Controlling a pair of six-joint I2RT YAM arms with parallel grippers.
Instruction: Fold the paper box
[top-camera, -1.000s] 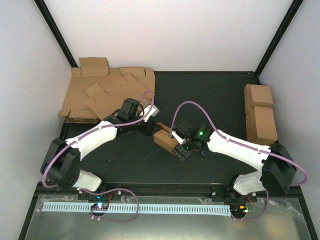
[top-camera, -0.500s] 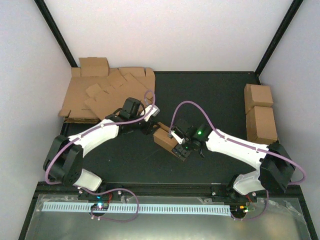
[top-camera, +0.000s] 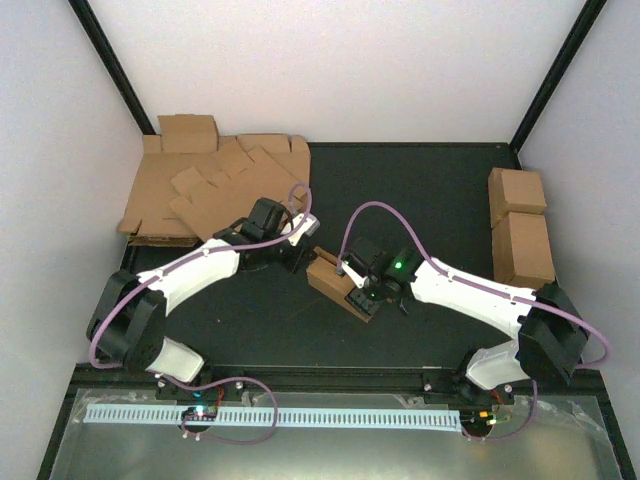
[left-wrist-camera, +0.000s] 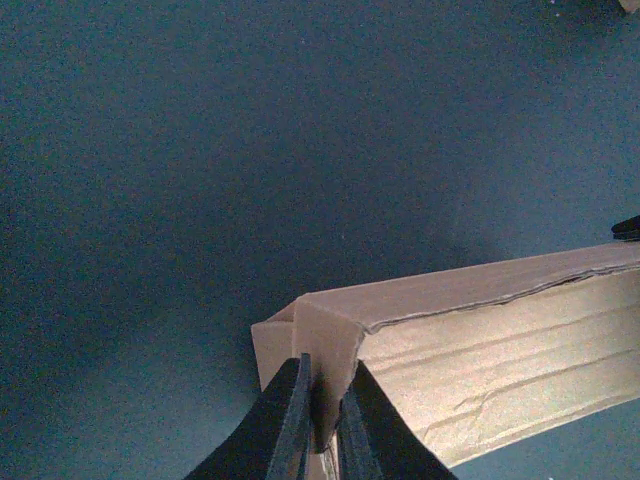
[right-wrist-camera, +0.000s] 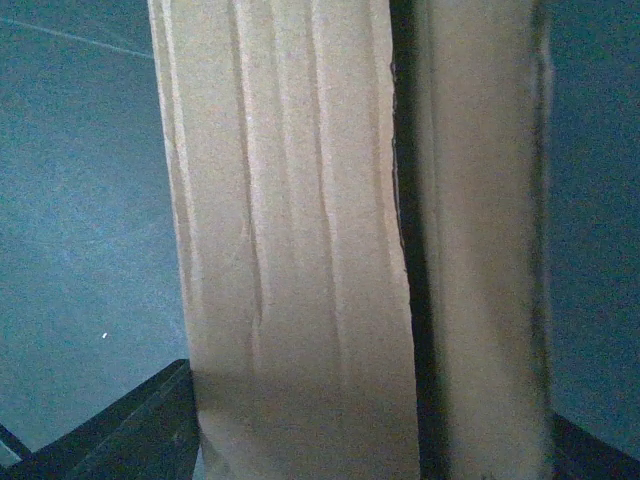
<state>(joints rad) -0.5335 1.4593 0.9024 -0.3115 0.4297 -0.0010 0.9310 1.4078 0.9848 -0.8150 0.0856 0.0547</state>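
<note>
L end effector (left-wrist-camera: 322, 405) is pinching the end flap of the box (left-wrist-camera: 500, 340), fingers nearly together. Box is running off to its right, held up above the desk (left-wrist-camera: 200, 150). R end effector (right-wrist-camera: 365, 435) is straddling the box w/ fingers wide; can't tell if it's squeezing.

A dark matte table top (top-camera: 430, 200) fills the middle of the overhead view, closed in by a plain white back wall (top-camera: 330, 70), a left wall (top-camera: 50, 200) and a right wall (top-camera: 595, 200). Black frame posts (top-camera: 112, 65) slant up along both back corners, and a black rail (top-camera: 400, 146) edges the table's far side. Along the near edge lies a grey metal sheet (top-camera: 330, 455) bearing a long white toothed strip (top-camera: 330, 417). The light is even and soft, throwing only faint shadows
</note>
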